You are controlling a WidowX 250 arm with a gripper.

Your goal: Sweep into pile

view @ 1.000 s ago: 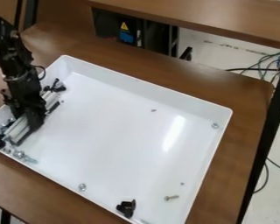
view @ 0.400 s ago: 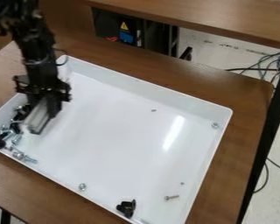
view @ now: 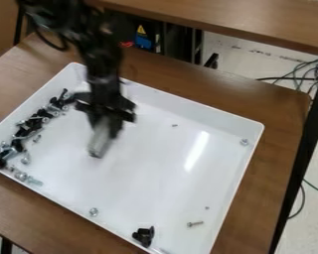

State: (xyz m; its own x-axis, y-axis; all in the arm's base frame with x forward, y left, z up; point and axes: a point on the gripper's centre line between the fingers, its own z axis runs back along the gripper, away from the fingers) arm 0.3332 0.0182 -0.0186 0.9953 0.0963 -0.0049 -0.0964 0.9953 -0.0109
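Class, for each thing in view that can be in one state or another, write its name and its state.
End effector: closed on the pale bar, over the tray.
Pale bar: gripped, slanting down.
White tray: open-topped, holding loose hardware.
Hardware pile: strung out along one side wall, not heaped.
Black part: lying apart from the pile, unswept.
Lone screw: lying on its side, unswept.

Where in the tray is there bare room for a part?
Biggest patch: mid-tray, between the bar in the pincer, the near nut and the bolt. Smaller one: between the small screw and the far-right nut. Crowded: along the left wall, lined with hardware. The black part takes some of the near edge.
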